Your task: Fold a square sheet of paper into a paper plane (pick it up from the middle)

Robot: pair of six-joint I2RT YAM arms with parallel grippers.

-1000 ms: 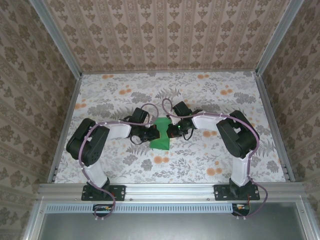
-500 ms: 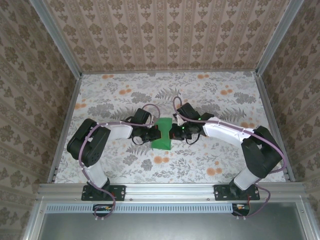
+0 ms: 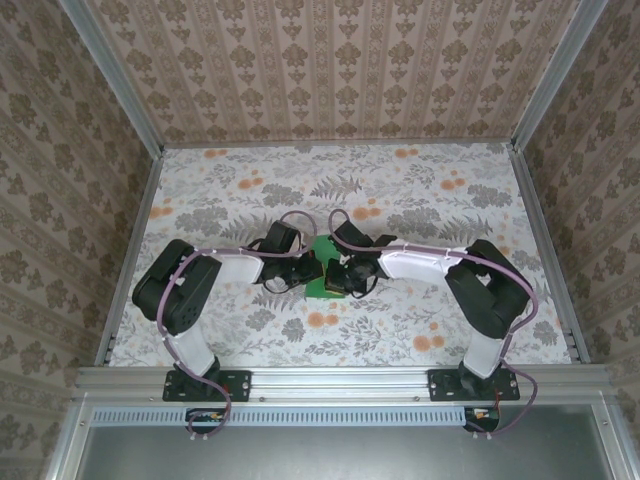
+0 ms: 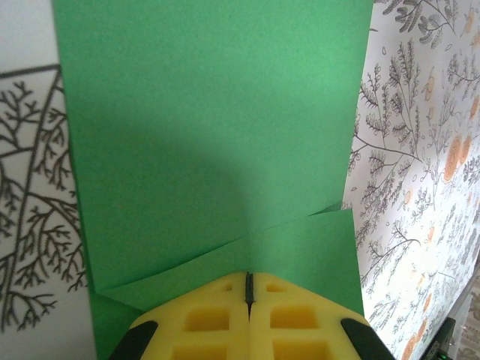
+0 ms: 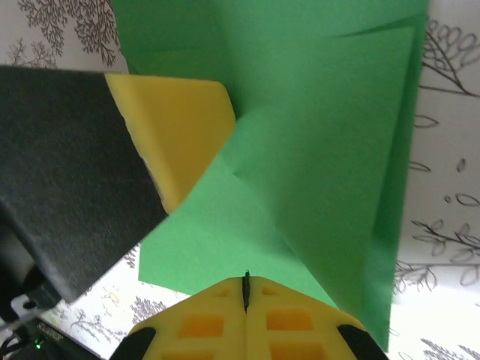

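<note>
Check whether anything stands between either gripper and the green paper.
Nothing visible does. The left gripper and right gripper, both shut, sit right at the partly folded green paper. The left gripper's yellow fingers meet the paper beside the right gripper, not in its way.

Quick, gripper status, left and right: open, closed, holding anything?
Left gripper: closed, pads together, tips at the folded green paper; whether it pinches it cannot be told.
Right gripper: closed, tips at the same paper; pinch likewise unclear.
</note>
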